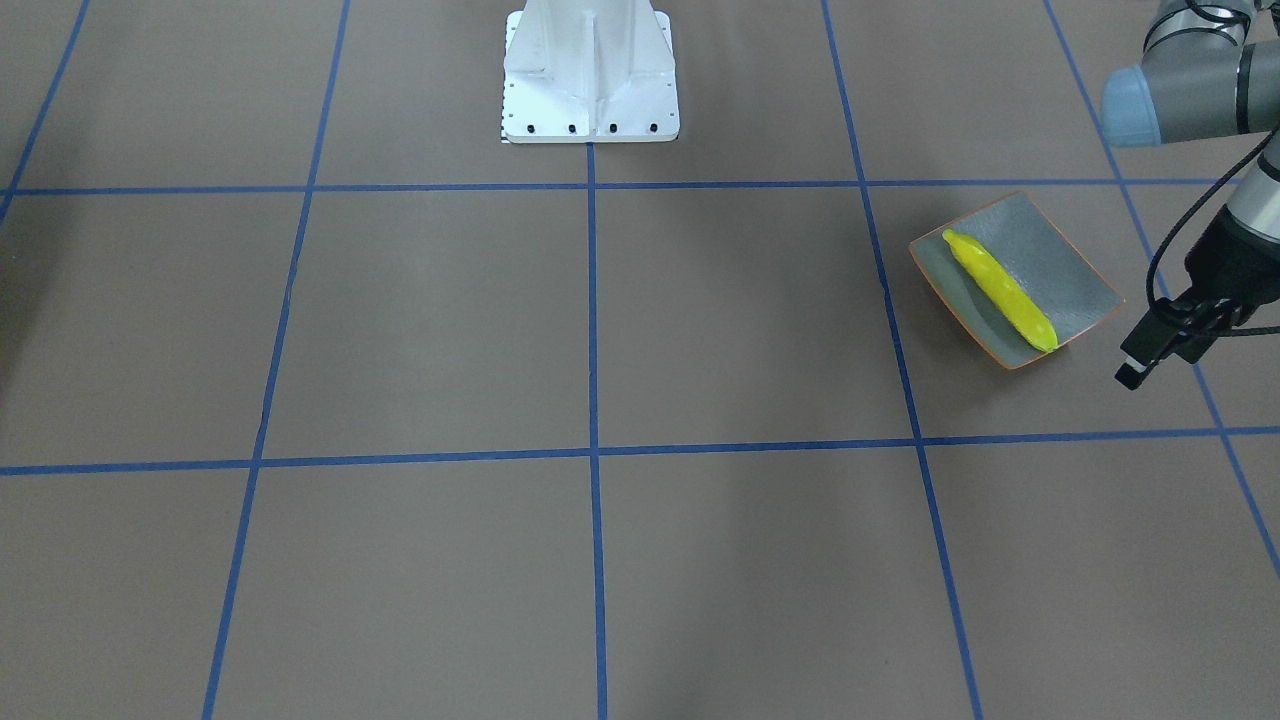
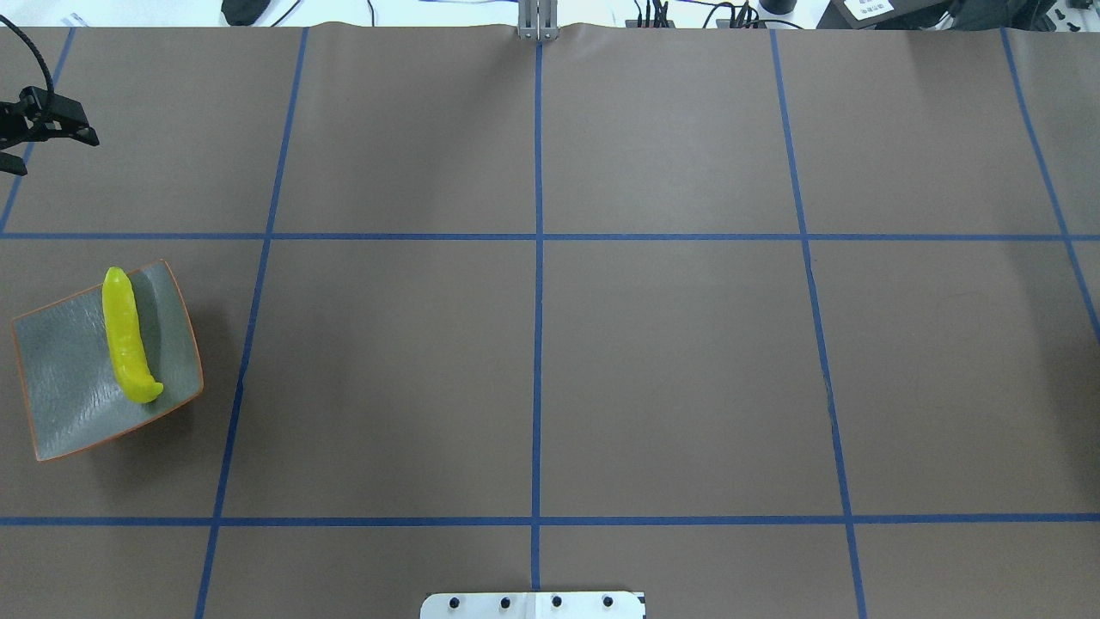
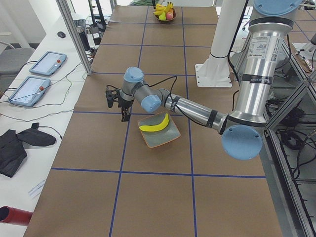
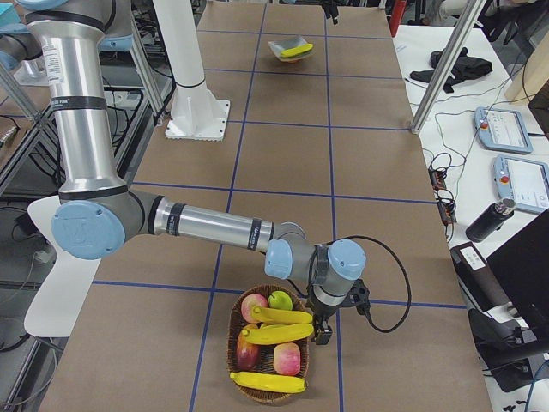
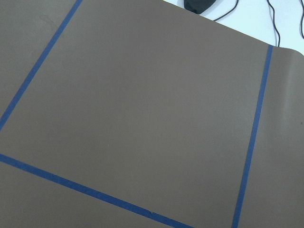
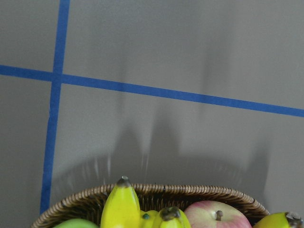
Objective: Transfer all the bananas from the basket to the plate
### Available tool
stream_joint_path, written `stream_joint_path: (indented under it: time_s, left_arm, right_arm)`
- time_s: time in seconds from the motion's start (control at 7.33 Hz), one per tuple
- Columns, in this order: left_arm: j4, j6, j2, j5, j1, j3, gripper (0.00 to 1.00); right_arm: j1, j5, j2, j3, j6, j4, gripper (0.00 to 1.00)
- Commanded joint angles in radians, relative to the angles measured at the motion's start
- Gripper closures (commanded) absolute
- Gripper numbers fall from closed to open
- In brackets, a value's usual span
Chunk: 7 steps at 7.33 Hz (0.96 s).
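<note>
One yellow banana [image 1: 1000,290] lies across the grey-green plate [image 1: 1075,275] at the table's left end; both also show in the overhead view, the banana [image 2: 125,335] on the plate [image 2: 60,387]. My left gripper [image 1: 1160,365] hangs open and empty beside the plate, beyond it in the overhead view [image 2: 51,153]. The wicker basket [image 4: 257,393] at the right end holds three bananas [image 4: 279,333] among apples. My right gripper [image 4: 322,330] hovers at the basket's rim; it is open. The right wrist view shows banana tips [image 6: 121,204] and the basket's rim [image 6: 199,191].
Red apples [image 4: 288,356] and a green apple [image 4: 280,300] share the basket with the bananas. The robot's white base [image 1: 590,75] stands at the table's middle edge. Blue tape lines cross the brown table [image 2: 670,370].
</note>
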Motion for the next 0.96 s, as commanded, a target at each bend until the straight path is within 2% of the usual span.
stream_joint_path:
  time_s: [0.0,0.55,0.82]
  left_arm:
    - [0.0,0.002,-0.007,0.001,0.004,0.01,0.0]
    - [-0.002,0.0,-0.008,0.0,0.004,0.01,0.0]
    - [-0.002,0.0,-0.007,0.0,0.005,0.008,0.0]
  right_arm:
    - [-0.022,0.0,0.005,-0.003,0.002,0.0,0.14]
    - [-0.026,0.0,0.002,-0.023,-0.004,0.001,0.17]
    - [-0.026,-0.002,-0.001,-0.025,-0.006,0.001,0.25]
